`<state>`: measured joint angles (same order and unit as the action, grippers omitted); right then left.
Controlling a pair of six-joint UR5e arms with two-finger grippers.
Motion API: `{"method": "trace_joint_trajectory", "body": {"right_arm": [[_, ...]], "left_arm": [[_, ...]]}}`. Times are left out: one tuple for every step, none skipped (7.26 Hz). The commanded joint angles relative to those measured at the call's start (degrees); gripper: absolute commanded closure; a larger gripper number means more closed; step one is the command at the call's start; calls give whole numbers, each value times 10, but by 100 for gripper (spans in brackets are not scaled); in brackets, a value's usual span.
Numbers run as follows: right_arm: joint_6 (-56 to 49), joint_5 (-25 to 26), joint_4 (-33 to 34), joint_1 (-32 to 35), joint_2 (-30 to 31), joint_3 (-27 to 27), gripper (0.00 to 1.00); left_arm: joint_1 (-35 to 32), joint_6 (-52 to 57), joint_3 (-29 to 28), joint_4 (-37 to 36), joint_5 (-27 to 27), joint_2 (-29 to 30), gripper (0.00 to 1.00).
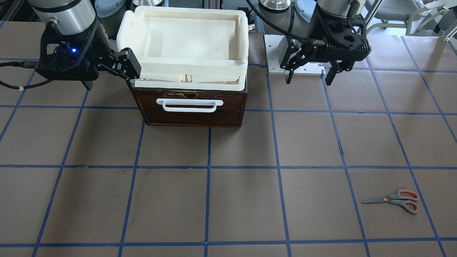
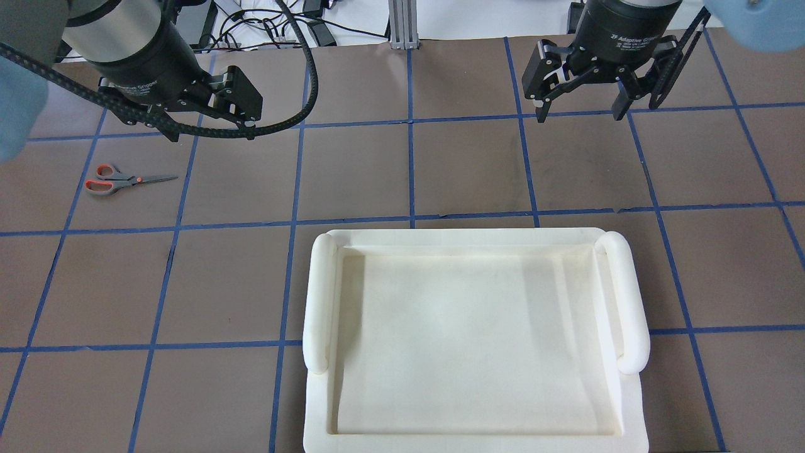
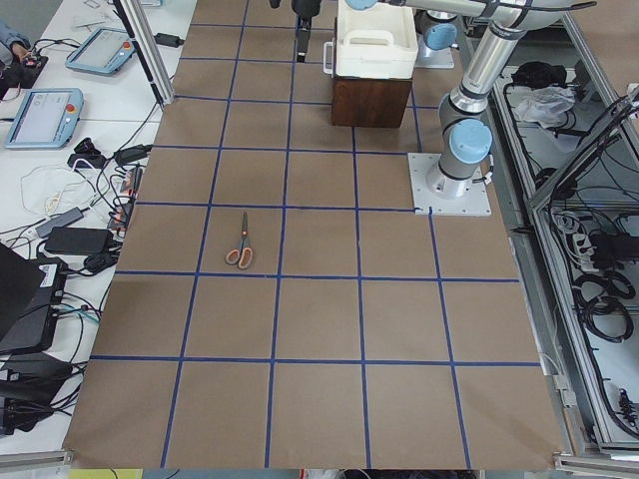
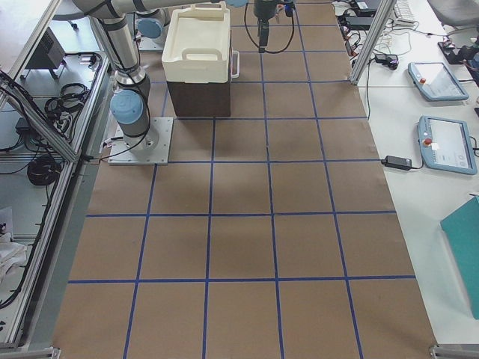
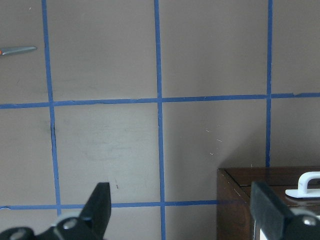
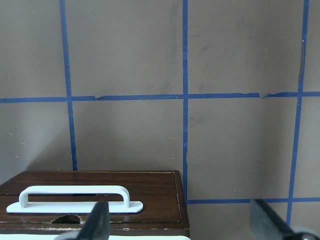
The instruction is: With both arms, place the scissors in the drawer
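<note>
Both pairs are hanging spread and empty: my left fingers (image 5: 100, 210), my right fingers (image 6: 99, 222). The small grey scissors with orange-lined loops (image 1: 394, 200) are lying flat on the brown, blue-gridded counter (image 1: 242, 200), lower right of the front view. They're well apart from my left fingers, long axis running across the frame, tips pointing frame-left. The dark brown wooden drawer (image 1: 235, 102) is sitting closed. I'm judging my left arm nearer.

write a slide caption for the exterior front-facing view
Drawer shut beneath the foam tray, scissors loose on the table, left end effector and right end effector open.
</note>
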<state>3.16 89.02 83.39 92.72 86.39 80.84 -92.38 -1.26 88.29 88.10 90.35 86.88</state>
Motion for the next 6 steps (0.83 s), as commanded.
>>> {"method": "trace_joint_trajectory", "body": {"right_arm": [[0,-1,-1,0,0,0,0],[-4,-1,-1,0,0,1,0],[-9,-1,2,-1,-3,3,0],[-9,1,19,-1,-4,16,0],[-10,6,57,-4,-3,24,0],[16,7,63,-4,-8,41,0]], "left_arm": [[-1,0,2,2,-1,0,0],[-1,0,3,2,1,-1,0],[-2,30,4,7,3,-2,0],[3,108,4,16,10,-1,0],[26,208,5,22,29,3,0],[66,355,4,70,46,12,0]]}}
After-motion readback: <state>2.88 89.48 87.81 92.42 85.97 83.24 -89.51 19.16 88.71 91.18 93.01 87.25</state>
